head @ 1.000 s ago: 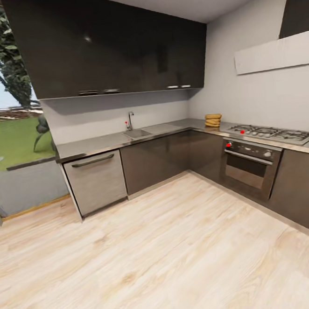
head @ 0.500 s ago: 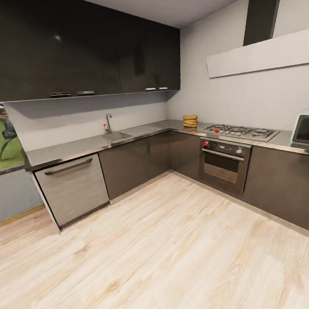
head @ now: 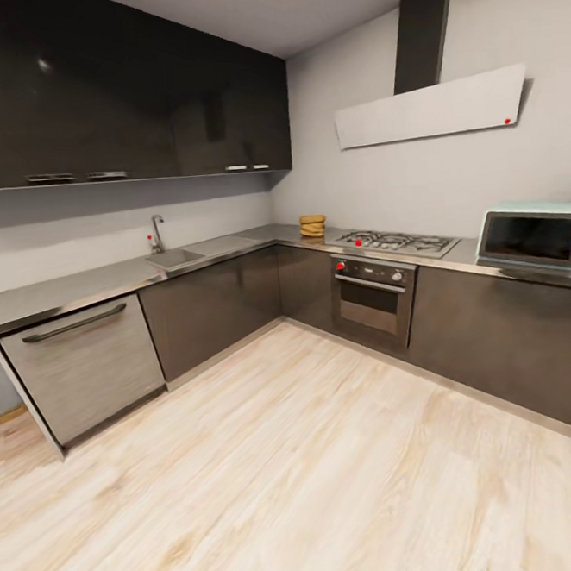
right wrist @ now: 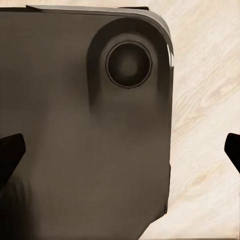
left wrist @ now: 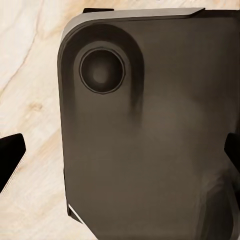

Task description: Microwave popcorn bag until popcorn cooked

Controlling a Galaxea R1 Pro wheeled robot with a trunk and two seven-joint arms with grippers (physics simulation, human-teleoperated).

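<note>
The popcorn bag point(head: 312, 225), a squat tan-brown sack, stands on the dark countertop point(head: 78, 286) in the far corner, just left of the hob. On the right stretch of countertop sits the pale-blue microwave point(head: 534, 236), its dark glass door closed. In the left wrist view my left gripper point(left wrist: 120, 155) is open, its dark fingertips point(left wrist: 10, 157) wide apart over my own dark base point(left wrist: 150, 125) and the plank floor. The right gripper point(right wrist: 121, 152) is open in the same way above the base point(right wrist: 75, 125). Neither holds anything.
A sink with a tap point(head: 175, 258), a gas hob point(head: 394, 243), a built-in oven point(head: 373, 299) and a steel dishwasher front point(head: 85, 368) line the L-shaped cabinets. A hood point(head: 430, 108) hangs over the hob. Wide light wood floor point(head: 292, 458) lies between me and the counters.
The head camera has swung to the right: the window and garden have left the picture, and the microwave has come mostly into view at the right.
</note>
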